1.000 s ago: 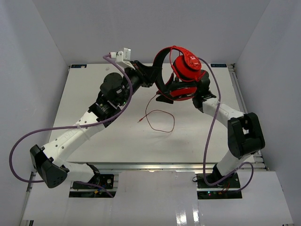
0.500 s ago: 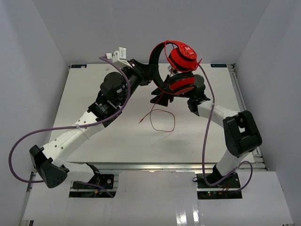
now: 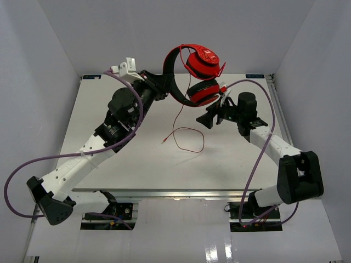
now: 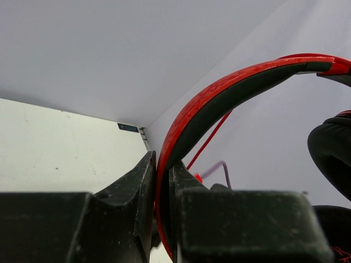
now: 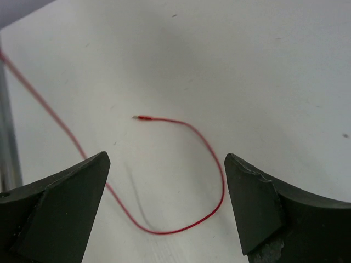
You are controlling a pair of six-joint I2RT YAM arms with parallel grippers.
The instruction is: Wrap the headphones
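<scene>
The red headphones point(image 3: 201, 61) hang in the air above the far middle of the table. My left gripper point(image 3: 164, 87) is shut on the black-and-red headband point(image 4: 219, 98) and holds them up, ear cups to the right. The thin red cord point(image 3: 186, 137) drops from the cups and loops on the table, its plug end point(image 3: 164, 141) lying free. My right gripper point(image 3: 210, 118) is open and empty, to the right of and below the cups, apart from them. In the right wrist view the cord loop point(image 5: 208, 186) lies on the table between the open fingers point(image 5: 258, 203).
The white table point(image 3: 109, 159) carries only the cord loop. Purple robot cables point(image 3: 249, 164) arc beside each arm. Grey walls stand close on the left, right and back, and the table's back edge point(image 3: 258, 75) is just behind the headphones.
My right gripper has let go of the headphones and drawn back to the right and down. My left gripper has moved the headphones a little left. The cord loop has barely shifted.
</scene>
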